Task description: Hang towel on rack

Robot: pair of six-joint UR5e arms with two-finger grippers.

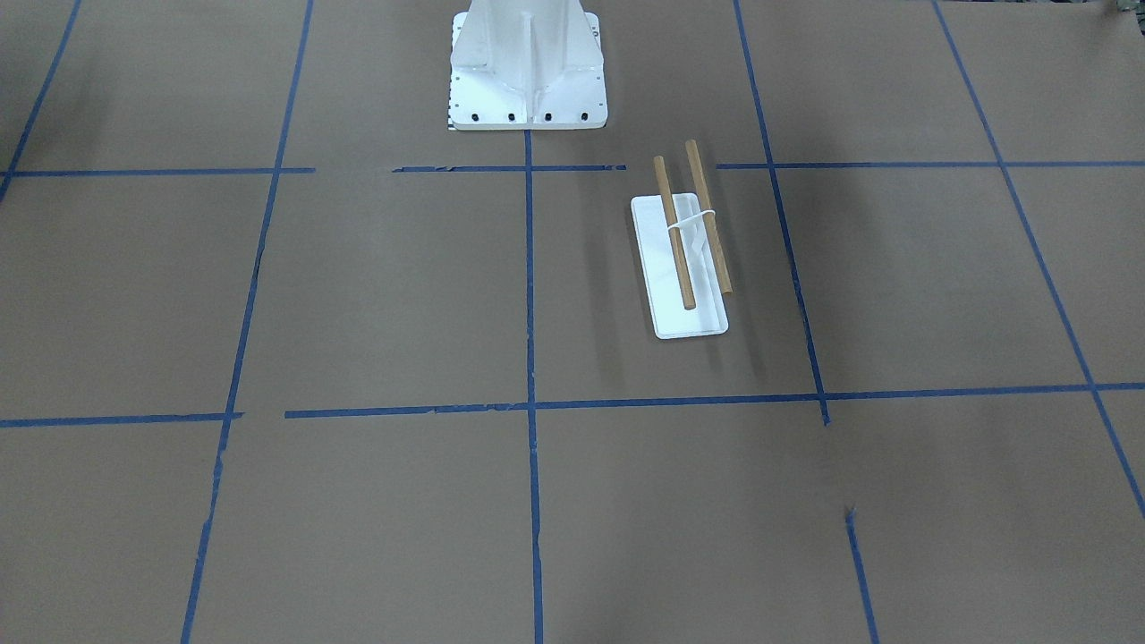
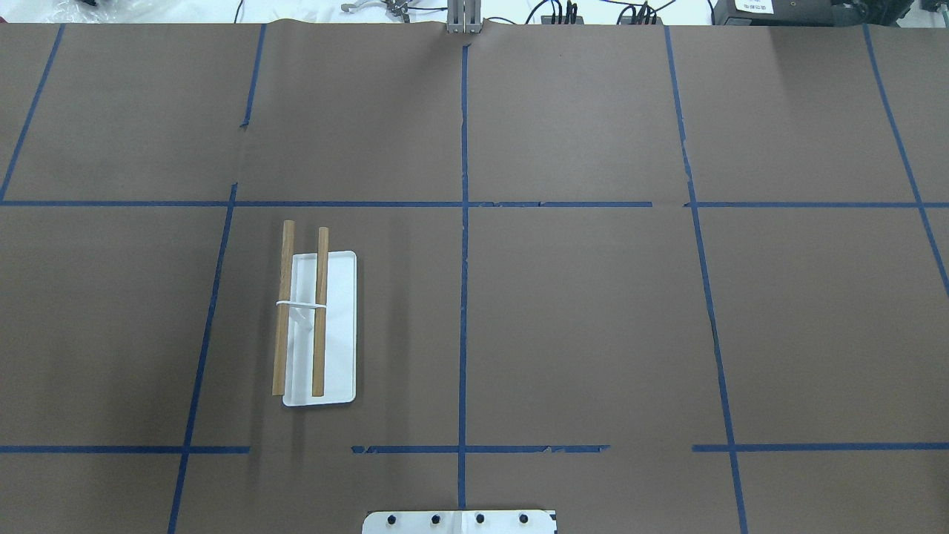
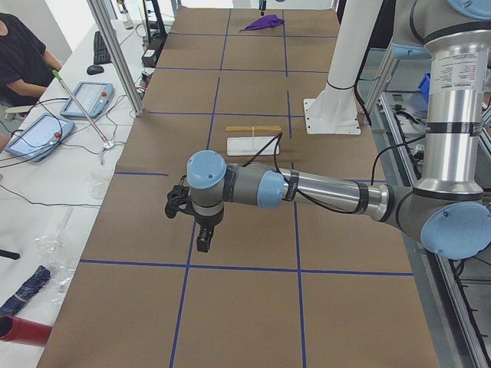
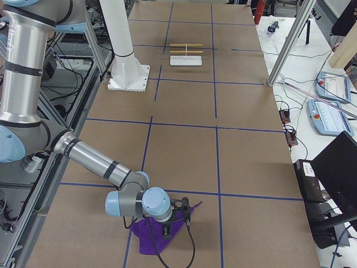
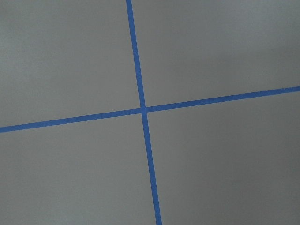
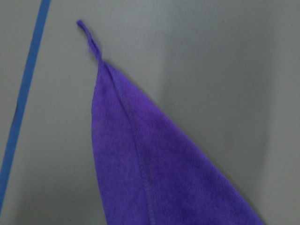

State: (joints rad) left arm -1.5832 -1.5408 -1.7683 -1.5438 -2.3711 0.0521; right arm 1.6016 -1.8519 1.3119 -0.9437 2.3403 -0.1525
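Purple, soft-napped towel (image 4: 149, 237) lies on the bench (image 2: 593, 334) at its right end. Its stitched hem tapers to a twisted loop. It is well apart from the rack (image 2: 302, 305), whose smooth round dowels stand left of centre. The right gripper (image 4: 168, 230) hangs over the cloth, likely to pick it up; the left gripper (image 3: 202, 244) hovers over bare paper. I cannot tell either's jaws.
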